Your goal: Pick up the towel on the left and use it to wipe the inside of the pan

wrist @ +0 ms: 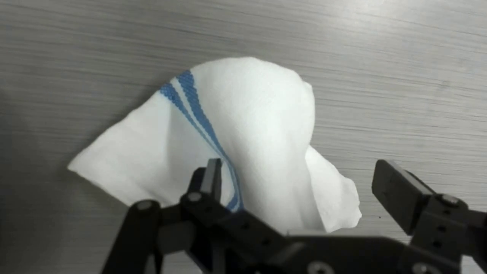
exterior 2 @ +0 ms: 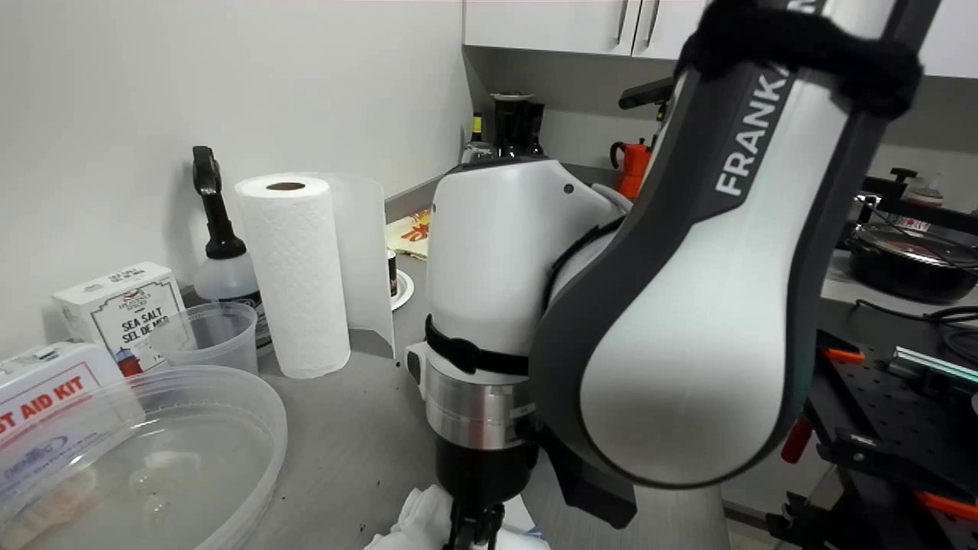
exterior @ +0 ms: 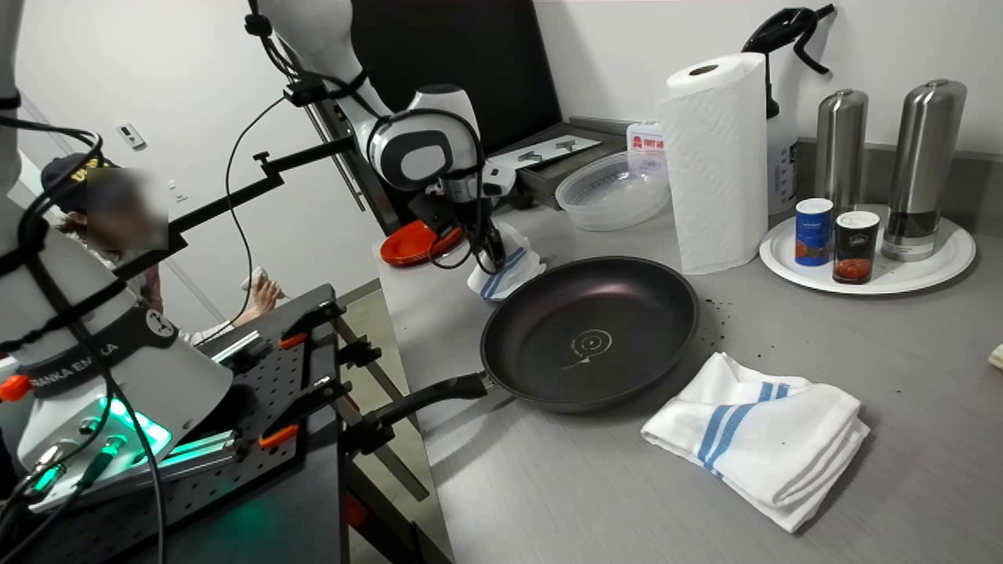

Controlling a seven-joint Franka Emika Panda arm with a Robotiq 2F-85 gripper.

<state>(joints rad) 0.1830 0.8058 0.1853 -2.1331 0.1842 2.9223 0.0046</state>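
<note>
A small crumpled white towel with blue stripes (exterior: 513, 270) lies on the grey counter at the far side of the pan. It also shows in the wrist view (wrist: 262, 125) and at the bottom edge of an exterior view (exterior 2: 422, 521). My gripper (wrist: 298, 179) is open and low over this towel, with one finger over the blue stripe and the other over bare counter beyond the towel's edge. The gripper (exterior: 494, 254) also shows in an exterior view pointing down. Whether the fingertips touch the towel is unclear. The black frying pan (exterior: 541, 348) sits beside it.
A larger folded striped towel (exterior: 772, 442) lies near the pan. The pan handle (exterior: 439, 394) points over the counter edge. A paper towel roll (exterior: 717, 164), a clear plastic bowl (exterior: 615, 196), red plates (exterior: 415, 244) and a white plate with shakers (exterior: 932, 270) stand around.
</note>
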